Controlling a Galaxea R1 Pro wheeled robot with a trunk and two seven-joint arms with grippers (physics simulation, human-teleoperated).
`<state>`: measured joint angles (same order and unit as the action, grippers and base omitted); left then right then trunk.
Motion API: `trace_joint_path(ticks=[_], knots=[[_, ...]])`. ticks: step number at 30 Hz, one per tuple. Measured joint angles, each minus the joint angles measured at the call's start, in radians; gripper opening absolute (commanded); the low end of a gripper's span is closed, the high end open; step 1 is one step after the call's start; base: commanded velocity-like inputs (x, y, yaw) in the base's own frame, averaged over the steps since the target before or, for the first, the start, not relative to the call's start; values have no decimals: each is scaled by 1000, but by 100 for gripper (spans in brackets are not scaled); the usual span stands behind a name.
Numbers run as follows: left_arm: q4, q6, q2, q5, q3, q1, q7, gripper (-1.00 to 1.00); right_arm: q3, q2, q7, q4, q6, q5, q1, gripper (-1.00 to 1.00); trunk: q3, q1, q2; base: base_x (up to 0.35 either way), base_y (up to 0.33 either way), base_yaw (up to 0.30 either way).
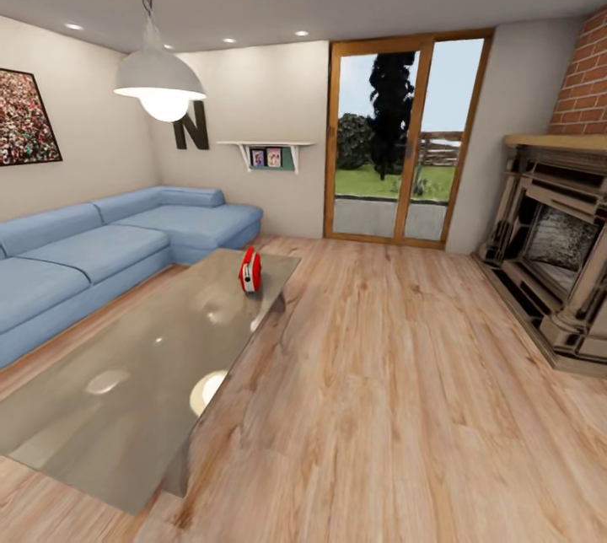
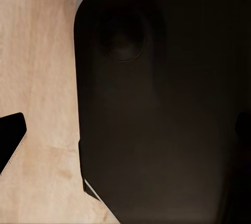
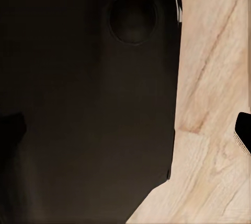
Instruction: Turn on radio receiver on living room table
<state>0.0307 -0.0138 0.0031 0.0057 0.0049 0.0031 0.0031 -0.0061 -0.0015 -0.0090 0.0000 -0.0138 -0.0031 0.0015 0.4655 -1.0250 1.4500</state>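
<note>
1. Two wrist cameras look down on a dark, rounded black body panel (image 2: 157, 109) of the robot, with light wood plank floor (image 2: 36, 78) beside it. One black fingertip (image 2: 9, 140) of the left claw juts in at the picture's edge, and a black fingertip (image 3: 243, 130) of the right claw does likewise in the right wrist view; I cannot tell whether either claw is released or clenched.
2. Nearest in the head view lies the large low rectangular table (image 1: 126, 391) with its glossy grey-taupe top, mirroring the lamp.
3. Towards the table's far end stands the small rounded red radio receiver (image 1: 249, 270) with white trim, upright, close to the edge on the open-floor side.
4. Beside the table on the left runs a long blue L-shaped sofa (image 1: 101, 248).
5. Above hangs a grey dome pendant lamp (image 1: 158, 79), lit.
6. On the left wall is a framed crowd picture (image 1: 24, 117).
7. Farther off: a dark letter N (image 1: 191, 126), a small wall shelf (image 1: 268, 153), and wood-framed glass doors (image 1: 405, 138).
8. At the right stands a brick fireplace (image 1: 556, 248).
</note>
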Motion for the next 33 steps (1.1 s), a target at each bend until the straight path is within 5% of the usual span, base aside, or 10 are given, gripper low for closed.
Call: trace_joint_path(ticks=[33], knots=[[0, 0, 1, 26, 0, 0, 0, 100, 0, 2, -2, 0, 1, 0, 0, 100, 0, 0, 0, 324, 0, 0]])
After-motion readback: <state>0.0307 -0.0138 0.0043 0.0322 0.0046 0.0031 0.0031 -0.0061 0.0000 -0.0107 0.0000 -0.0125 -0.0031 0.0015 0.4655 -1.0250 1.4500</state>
